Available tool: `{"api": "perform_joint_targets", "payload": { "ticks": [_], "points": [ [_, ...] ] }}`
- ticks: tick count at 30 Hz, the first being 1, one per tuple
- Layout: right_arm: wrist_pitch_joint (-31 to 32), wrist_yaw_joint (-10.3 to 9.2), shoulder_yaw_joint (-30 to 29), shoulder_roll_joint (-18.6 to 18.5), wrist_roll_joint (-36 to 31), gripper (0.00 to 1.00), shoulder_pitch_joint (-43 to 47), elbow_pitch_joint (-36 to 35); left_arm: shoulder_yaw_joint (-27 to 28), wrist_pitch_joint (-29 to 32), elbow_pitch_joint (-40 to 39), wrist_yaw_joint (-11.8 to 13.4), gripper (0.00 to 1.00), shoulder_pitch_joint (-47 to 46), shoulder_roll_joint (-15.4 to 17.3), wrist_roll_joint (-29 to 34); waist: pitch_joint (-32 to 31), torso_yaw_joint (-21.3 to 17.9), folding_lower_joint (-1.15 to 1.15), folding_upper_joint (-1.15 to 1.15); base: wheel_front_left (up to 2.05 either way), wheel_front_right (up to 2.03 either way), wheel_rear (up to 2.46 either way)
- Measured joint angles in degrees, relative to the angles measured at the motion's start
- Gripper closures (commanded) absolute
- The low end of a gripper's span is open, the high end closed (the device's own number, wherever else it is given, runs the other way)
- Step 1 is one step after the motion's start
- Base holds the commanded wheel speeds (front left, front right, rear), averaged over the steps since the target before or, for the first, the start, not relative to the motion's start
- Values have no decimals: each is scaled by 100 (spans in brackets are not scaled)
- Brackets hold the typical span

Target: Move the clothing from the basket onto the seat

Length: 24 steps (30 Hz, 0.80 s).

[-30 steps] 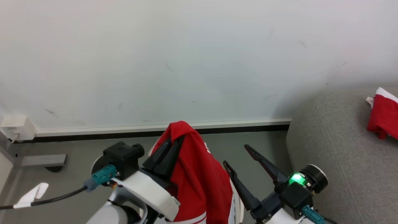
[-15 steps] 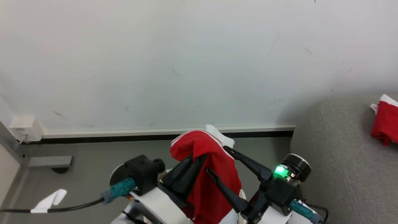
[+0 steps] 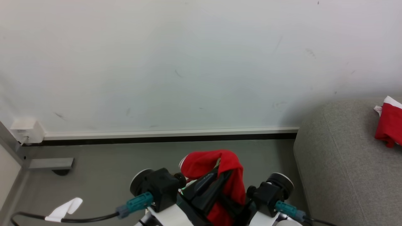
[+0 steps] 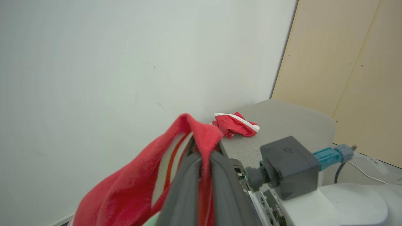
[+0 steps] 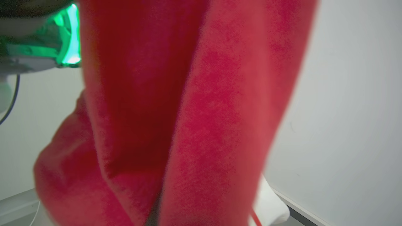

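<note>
The left gripper (image 4: 202, 157), with its two long dark fingers, is pressed together and pinches a bright red soft cloth garment with white stripes (image 3: 220, 164). It holds the garment up in the air, and the cloth hangs down over the fingers. The right gripper (image 3: 232, 202) is just beside it, half buried in the same red cloth, and I cannot tell if its fingers are spread or pinching.

A big white wall (image 3: 188, 62) stands behind them. On the right is the large grey cloth seat (image 3: 339, 163) with round edges. The grey floor (image 3: 94, 166) lies below the held garment. A second bright red garment with a white edge (image 3: 388, 125) lies crumpled on top of the seat, well apart from the held one. A small white box (image 3: 26, 130) sits low on the wall at the left.
</note>
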Motion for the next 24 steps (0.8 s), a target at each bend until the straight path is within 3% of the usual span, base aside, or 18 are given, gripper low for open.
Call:
{"api": "perform_joint_targets", "payload": {
  "ticks": [2,3,12,24],
  "points": [
    [0,0,-116,-10,48,100,0,-5,14,-97,29,-12,15,0,30,59,10,-4,0,0,0,0,0],
    [0,0,-191,-21,49,100,1,-20,22,-140,53,-10,0,1,34,65,13,-9,0,0,0,0,0],
    [2,0,-999,-159,-16,100,129,-249,73,-487,531,47,0,171,90,97,68,-281,0,0,0,0,0],
    [2,0,-1878,-417,-383,100,237,-651,45,-1028,1056,-37,0,261,13,149,286,-1222,0,0,0,0,0]
  ]
}}
